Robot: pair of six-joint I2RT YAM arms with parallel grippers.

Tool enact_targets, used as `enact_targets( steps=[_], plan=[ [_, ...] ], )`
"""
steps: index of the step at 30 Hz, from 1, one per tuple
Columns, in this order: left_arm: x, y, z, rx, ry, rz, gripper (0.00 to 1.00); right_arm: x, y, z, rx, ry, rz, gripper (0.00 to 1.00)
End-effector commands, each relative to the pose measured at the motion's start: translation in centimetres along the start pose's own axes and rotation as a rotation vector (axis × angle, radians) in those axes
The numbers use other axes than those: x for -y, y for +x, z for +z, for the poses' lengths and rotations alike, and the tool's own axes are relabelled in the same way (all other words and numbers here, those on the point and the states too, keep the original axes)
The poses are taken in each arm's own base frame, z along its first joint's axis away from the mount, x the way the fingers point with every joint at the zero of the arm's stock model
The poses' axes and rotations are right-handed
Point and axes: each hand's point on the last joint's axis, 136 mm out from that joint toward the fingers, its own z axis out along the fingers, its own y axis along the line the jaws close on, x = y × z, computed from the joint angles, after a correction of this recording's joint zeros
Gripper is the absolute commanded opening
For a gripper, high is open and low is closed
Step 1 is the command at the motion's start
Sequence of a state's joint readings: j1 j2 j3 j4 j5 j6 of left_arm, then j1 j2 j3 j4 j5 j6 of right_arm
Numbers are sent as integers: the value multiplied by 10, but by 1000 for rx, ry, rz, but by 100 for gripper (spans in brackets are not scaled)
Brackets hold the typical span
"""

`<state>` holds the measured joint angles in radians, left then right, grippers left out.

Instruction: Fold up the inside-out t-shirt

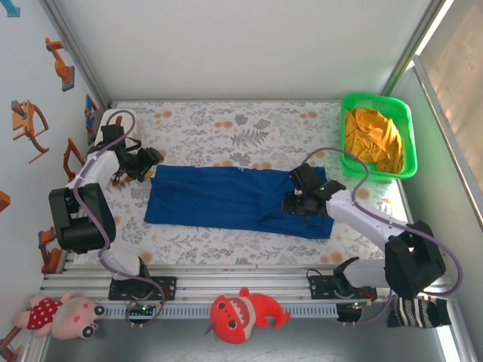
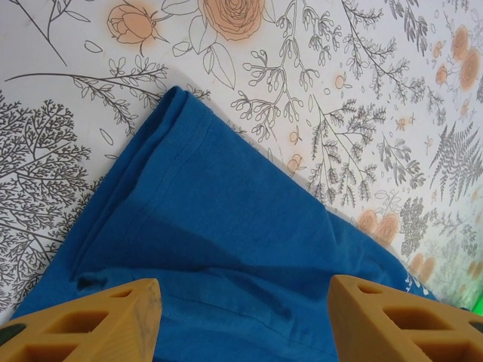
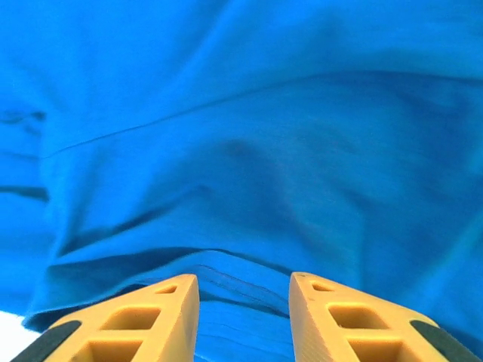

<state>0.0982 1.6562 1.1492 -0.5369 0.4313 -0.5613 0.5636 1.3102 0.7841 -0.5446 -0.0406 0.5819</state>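
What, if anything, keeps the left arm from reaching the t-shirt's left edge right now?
Probably nothing, so yes. The left gripper hovers open at the far-left corner of the t-shirt, which lies flat on the table. Nothing sits between fingers and cloth.

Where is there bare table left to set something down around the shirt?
Free: the table strip between the t-shirt and the back wall; a narrower strip between t-shirt and metal rail. Crowded: left end by the left arm, right end with right arm and green basket.

No legible text, label or number anywhere; white marks (image 2: 413,283) on the inside-out t-shirt (image 2: 226,241) unreadable.
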Motion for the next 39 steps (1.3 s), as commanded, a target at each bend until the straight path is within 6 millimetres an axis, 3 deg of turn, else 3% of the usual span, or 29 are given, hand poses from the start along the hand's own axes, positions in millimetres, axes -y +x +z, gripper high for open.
enact_targets(
  steps=[1,6,15,19,28,34,39],
  plan=[
    [7,3,-11,3,23,34,59,-37,-9,-4,4,-171,-134,37],
    [7,4,-8,-6,28,29,59,-30,-5,5,-30,-129,-154,39],
    [7,3,-9,-3,31,31,59,45,5,4,-13,148,28,37],
    [7,3,-8,-2,32,30,59,60,18,6,-38,185,67,36],
    [5,3,-5,-4,27,25,59,68,36,12,-76,182,124,33],
    [4,4,-5,-5,23,25,59,60,34,7,-39,116,132,0],
    [1,5,-2,-8,19,23,59,48,28,-13,35,29,126,0]
  ],
)
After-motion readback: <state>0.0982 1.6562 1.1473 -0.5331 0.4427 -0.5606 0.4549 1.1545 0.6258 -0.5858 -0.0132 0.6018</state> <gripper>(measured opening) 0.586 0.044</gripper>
